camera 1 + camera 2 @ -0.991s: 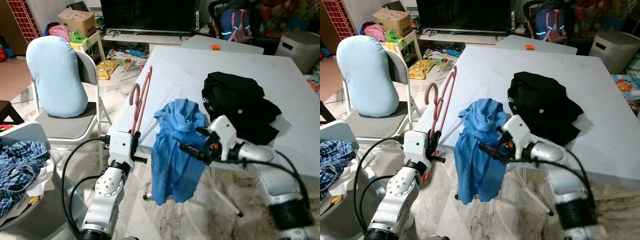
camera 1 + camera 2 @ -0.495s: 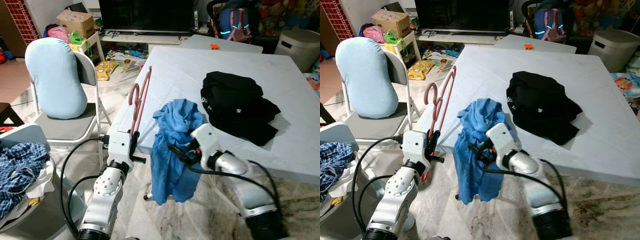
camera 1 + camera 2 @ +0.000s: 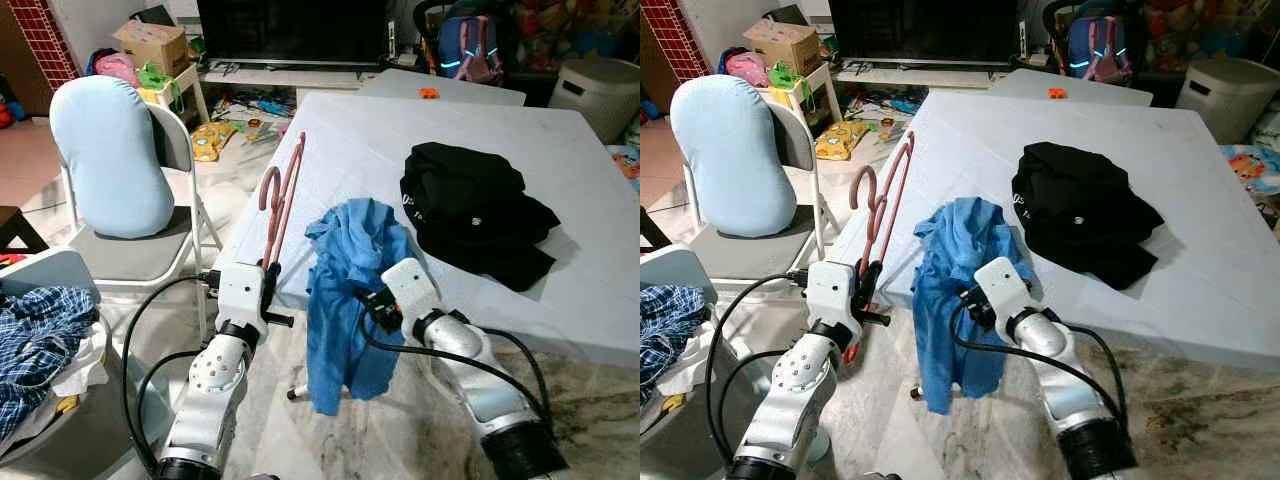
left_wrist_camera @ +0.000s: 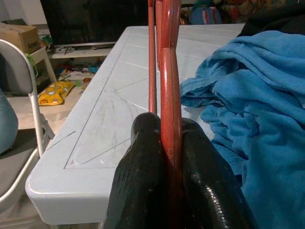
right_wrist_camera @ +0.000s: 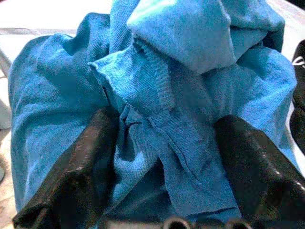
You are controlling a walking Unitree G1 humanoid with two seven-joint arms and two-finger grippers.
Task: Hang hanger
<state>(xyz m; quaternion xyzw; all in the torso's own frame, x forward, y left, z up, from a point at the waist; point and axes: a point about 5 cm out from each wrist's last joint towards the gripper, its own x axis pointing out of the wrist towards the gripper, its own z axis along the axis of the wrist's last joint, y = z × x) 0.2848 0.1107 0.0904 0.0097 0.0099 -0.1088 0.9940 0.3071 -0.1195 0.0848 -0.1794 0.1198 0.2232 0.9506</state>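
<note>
Left eye view: the left gripper (image 3: 268, 280) is clamped tight on the bottom of the pink hanger (image 3: 283, 195), holding it upright beside the edge of the white table (image 3: 350, 150). The blue shirt (image 3: 352, 290) is draped over that table edge, hanging down toward the floor. The right gripper (image 3: 368, 303) is pushed into the shirt's folds. So my read: hanger is picked up, garment is being gathered, but nothing is threaded onto the hanger and nothing is hung yet. Most of the job is left.

Right eye view: same layout. A black garment (image 3: 1080, 215) lies on the table behind the shirt, and a folding chair (image 3: 800, 150) with a light blue cushion (image 3: 725, 160) stands off to the robot's left.

Left wrist view: the 2 black fingers (image 4: 143, 181) are pressed against the hanger's red bar with no gap, so a solid grip.

Right wrist view: both fingers (image 5: 71, 176) are spread wide with bunched blue fabric between them. They straddle the cloth but haven't pinched it.

Versus 1 second ago: the right gripper has dropped a little and turned, and is still right up against the shirt. The left arm and hanger haven't budged.
</note>
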